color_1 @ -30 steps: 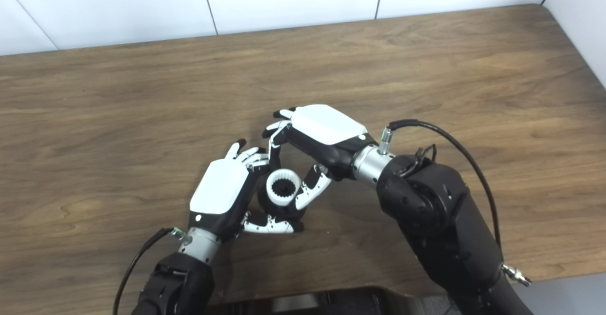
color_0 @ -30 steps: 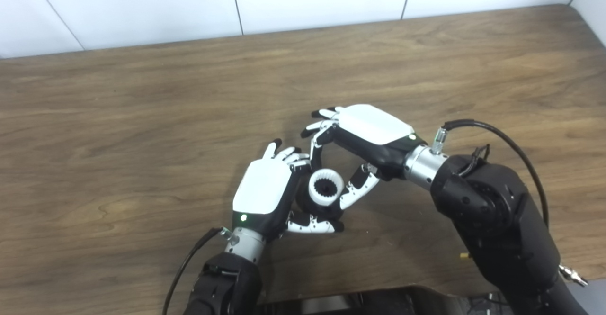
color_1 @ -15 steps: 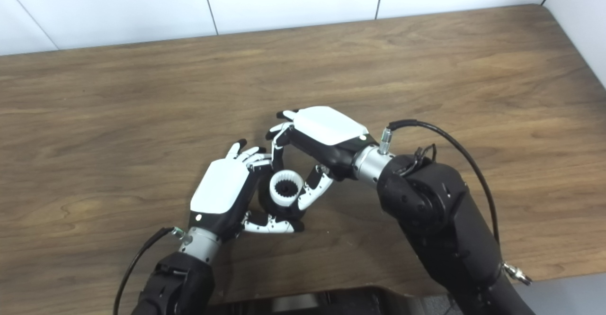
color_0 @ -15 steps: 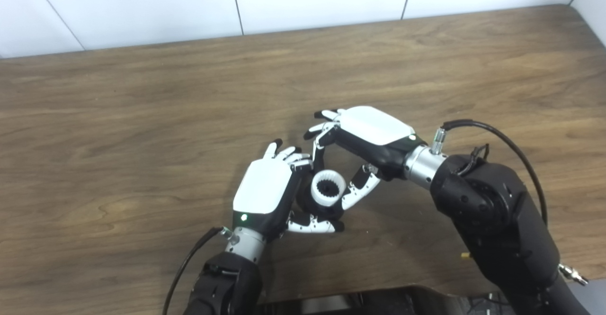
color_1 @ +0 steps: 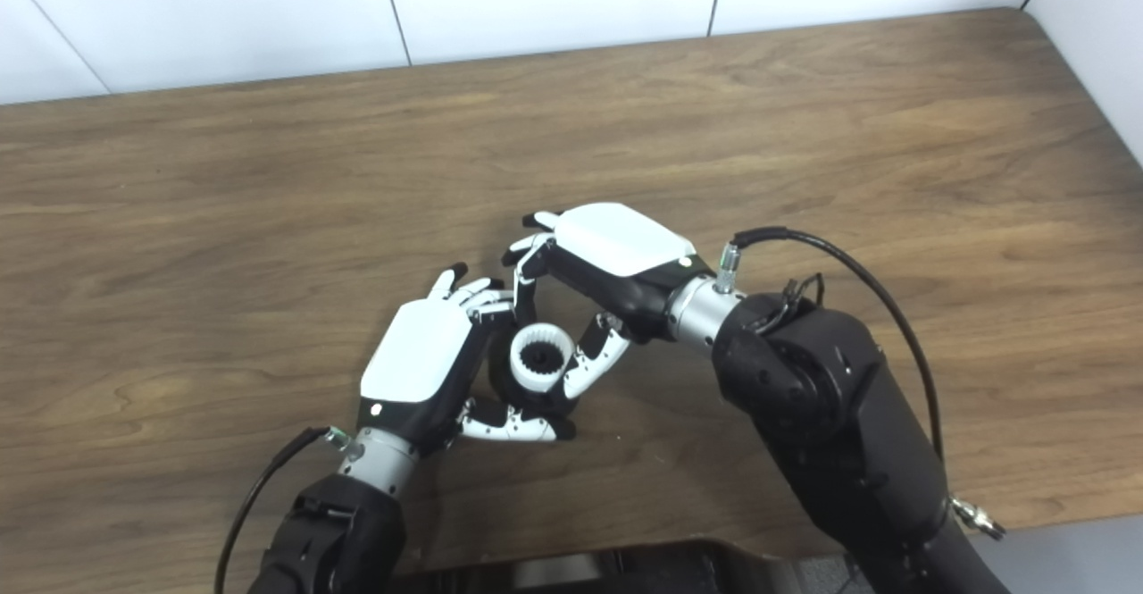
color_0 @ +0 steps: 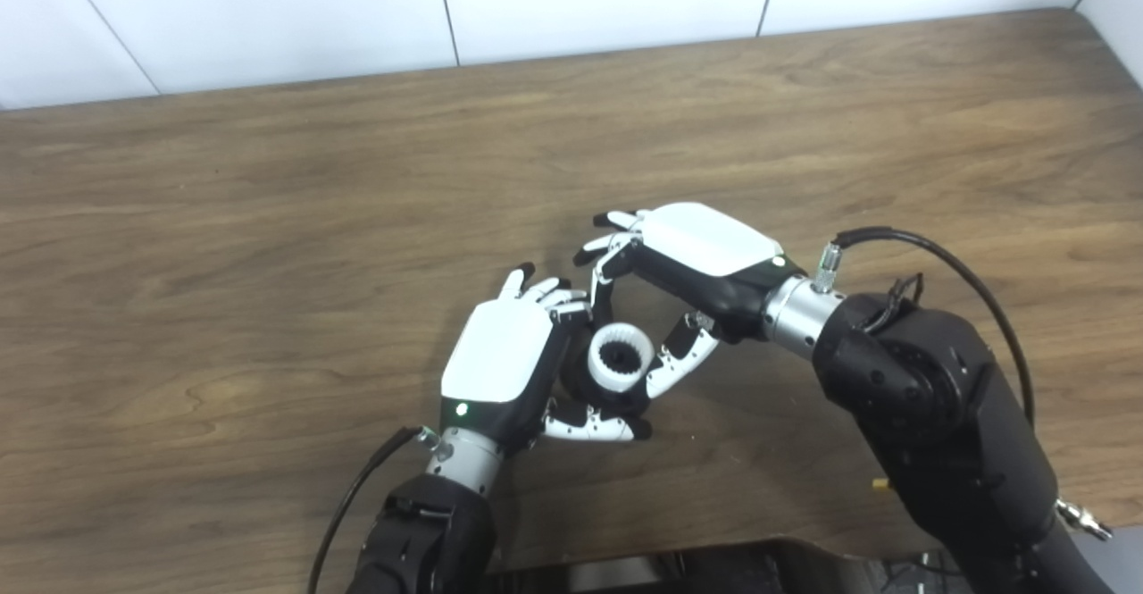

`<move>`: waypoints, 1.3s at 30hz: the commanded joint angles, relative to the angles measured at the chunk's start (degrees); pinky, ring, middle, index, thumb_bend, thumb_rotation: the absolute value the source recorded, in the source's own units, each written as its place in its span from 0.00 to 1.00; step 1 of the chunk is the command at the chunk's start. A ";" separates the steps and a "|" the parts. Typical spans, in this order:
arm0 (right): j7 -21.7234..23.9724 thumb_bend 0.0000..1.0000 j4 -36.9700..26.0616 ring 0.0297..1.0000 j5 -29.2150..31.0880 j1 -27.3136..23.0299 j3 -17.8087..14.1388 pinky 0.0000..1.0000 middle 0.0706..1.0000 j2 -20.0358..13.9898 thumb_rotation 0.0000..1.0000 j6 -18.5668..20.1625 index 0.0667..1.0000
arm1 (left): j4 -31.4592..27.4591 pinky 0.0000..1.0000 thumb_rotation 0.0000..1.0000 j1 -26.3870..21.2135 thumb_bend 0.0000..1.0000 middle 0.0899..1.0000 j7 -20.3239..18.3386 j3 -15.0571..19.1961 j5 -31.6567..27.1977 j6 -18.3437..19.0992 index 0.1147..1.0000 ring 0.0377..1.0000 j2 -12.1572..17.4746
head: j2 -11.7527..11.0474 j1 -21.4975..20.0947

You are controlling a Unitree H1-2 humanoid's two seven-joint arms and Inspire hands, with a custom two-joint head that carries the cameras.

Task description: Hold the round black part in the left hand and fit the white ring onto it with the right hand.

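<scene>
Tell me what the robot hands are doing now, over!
Left hand grips black part. Right hand pinches white ring on top of it. Nothing in the way.

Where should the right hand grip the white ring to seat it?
Probably on the outer rim of the white ring, pinched from above and from the right. The bore is toothed and faces up, and the left hand already wraps the round black part below.

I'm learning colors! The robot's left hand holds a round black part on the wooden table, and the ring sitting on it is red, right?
Almost. The ring is white, not red, as the left eye view shows. It does sit on the round black part that the left hand holds on the wooden table.
</scene>
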 commanded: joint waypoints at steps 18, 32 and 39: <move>-1.00 0.52 -0.88 0.97 -0.05 -0.58 0.11 0.95 0.84 0.40 0.14 -1.07 0.45 | -1.71 1.00 0.05 -1.48 0.52 0.76 0.14 -0.08 1.48 -0.08 0.42 0.87 -0.76 | 0.32 -0.01; -1.32 0.52 -0.45 0.98 -0.30 -0.12 1.03 0.95 0.84 0.49 0.14 -1.72 0.45 | -2.32 1.00 0.05 -1.24 0.52 0.76 -0.34 0.11 1.58 -0.03 0.42 0.87 -0.86 | 0.52 0.08; -1.77 0.52 -0.10 0.98 -0.19 0.22 0.97 0.93 0.84 0.37 0.14 -1.66 0.45 | -2.29 1.00 0.05 -1.20 0.52 0.76 -0.33 0.12 1.48 -0.12 0.42 0.87 -0.86 | 0.58 0.05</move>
